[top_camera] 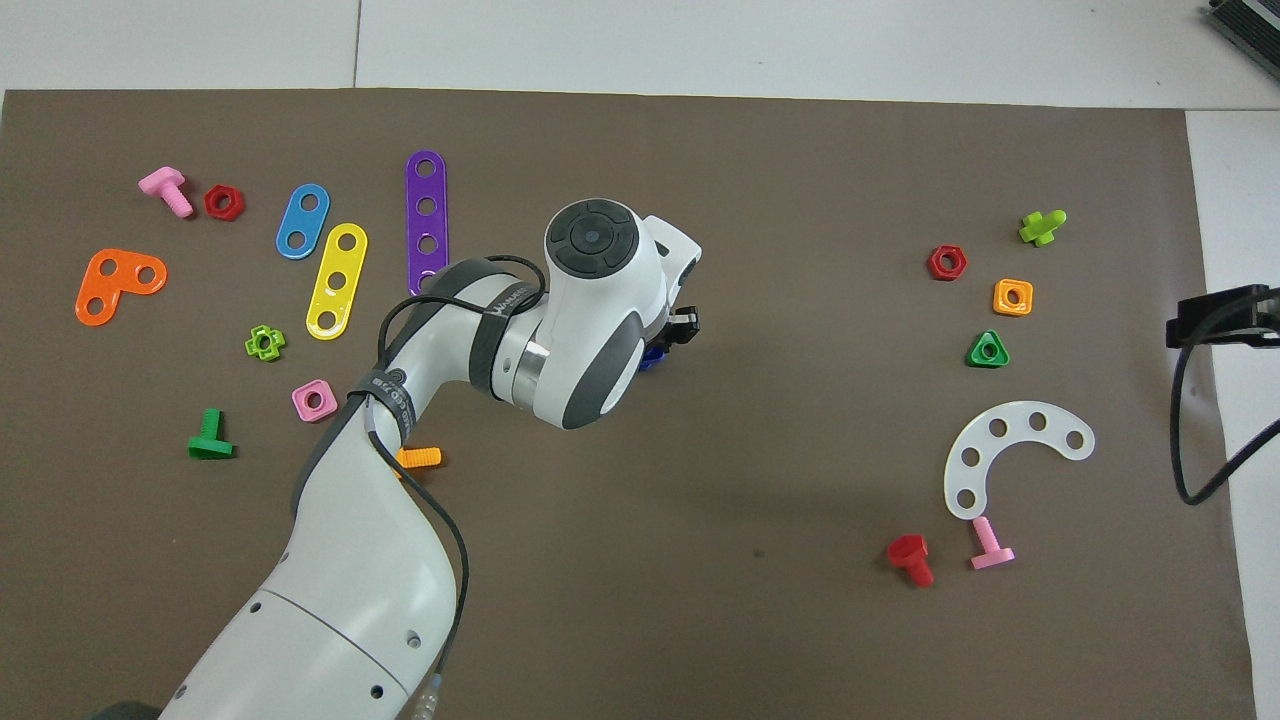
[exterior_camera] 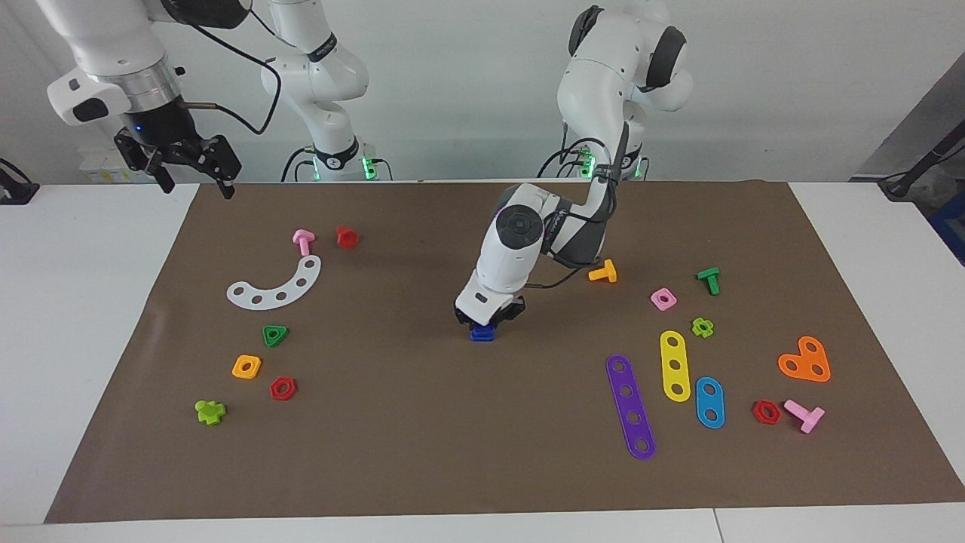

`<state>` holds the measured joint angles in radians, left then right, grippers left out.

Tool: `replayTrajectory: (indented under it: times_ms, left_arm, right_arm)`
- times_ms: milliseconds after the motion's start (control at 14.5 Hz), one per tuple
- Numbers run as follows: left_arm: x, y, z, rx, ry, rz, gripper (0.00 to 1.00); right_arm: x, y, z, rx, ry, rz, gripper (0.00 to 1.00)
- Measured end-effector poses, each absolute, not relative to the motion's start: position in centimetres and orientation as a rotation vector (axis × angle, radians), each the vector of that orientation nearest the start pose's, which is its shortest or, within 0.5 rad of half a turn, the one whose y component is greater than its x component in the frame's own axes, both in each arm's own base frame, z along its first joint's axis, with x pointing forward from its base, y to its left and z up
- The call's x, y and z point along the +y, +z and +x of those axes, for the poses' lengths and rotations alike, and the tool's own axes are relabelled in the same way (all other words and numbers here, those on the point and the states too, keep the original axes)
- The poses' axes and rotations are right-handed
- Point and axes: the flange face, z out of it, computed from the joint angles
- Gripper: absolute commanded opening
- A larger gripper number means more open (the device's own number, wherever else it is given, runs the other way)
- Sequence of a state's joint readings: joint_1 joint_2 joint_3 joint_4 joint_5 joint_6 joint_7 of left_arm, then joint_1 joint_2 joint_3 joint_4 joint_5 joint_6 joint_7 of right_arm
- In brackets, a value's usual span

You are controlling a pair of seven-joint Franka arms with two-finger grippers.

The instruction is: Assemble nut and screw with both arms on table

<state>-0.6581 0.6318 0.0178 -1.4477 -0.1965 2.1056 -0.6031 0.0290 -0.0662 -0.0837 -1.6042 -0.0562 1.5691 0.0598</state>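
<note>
A dark-blue piece (exterior_camera: pixel 482 332) lies on the brown mat (exterior_camera: pixel 422 422) at the middle of the table. It looks like the square nut with a dark-blue stub on top, but I cannot tell nut from screw. My left gripper (exterior_camera: pixel 488 320) is down right on it and hides most of it. In the overhead view only a blue edge (top_camera: pixel 652 359) shows under the left gripper (top_camera: pixel 668 340). My right gripper (exterior_camera: pixel 193 175) waits, open and empty, high over the middle of the mat's edge at the right arm's end; it also shows in the overhead view (top_camera: pixel 1222 316).
At the right arm's end lie a white curved strip (exterior_camera: pixel 277 285), a green triangular nut (exterior_camera: pixel 275 335), an orange square nut (exterior_camera: pixel 246 366), red pieces and a pink bolt. At the left arm's end lie an orange bolt (exterior_camera: pixel 604 271), a pink square nut (exterior_camera: pixel 663 299), and purple, yellow and blue strips.
</note>
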Motion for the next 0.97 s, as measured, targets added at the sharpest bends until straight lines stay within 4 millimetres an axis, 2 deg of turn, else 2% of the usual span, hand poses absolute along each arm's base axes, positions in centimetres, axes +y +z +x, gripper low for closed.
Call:
replayTrajectory:
  times_ms: [69, 345, 483, 552, 690, 759, 897, 966]
  left_arm:
    - [-43.9, 32.1, 57.1, -0.096, 0.115, -3.284, 0.99]
    - [-43.3, 32.3, 57.7, -0.115, 0.093, -3.283, 1.0]
    - [-42.4, 33.2, 58.9, -0.146, 0.063, -3.288, 1.0]
    - [-40.7, 34.2, 60.3, -0.19, 0.055, -3.288, 0.99]
    - [-35.4, 37.1, 63.6, -0.286, 0.103, -3.268, 0.98]
    - [-32.4, 39.2, 65.1, -0.316, 0.104, -3.268, 0.98]
    - [-26.4, 45.2, 66.9, -0.341, 0.029, -3.294, 0.98]
    - [-23.1, 48.0, 67.0, -0.326, 0.004, -3.303, 0.98]
  right_arm:
    - [-3.6, 64.4, 53.2, 0.183, -0.034, -3.187, 1.0]
    - [-2.9, 64.4, 52.5, 0.171, 0.052, -3.161, 1.0]
    - [-2.7, 64.3, 52.5, 0.169, 0.054, -3.151, 1.0]
    - [-2.7, 64.3, 52.5, 0.168, 0.054, -3.151, 1.0]
    - [-2.6, 64.3, 52.5, 0.167, 0.054, -3.151, 1.0]
    - [-2.6, 64.3, 52.5, 0.165, 0.053, -3.151, 1.0]
    - [-2.3, 64.2, 52.6, 0.157, 0.047, -3.151, 1.0]
    - [-2.0, 64.2, 52.7, 0.148, 0.044, -3.152, 1.0]
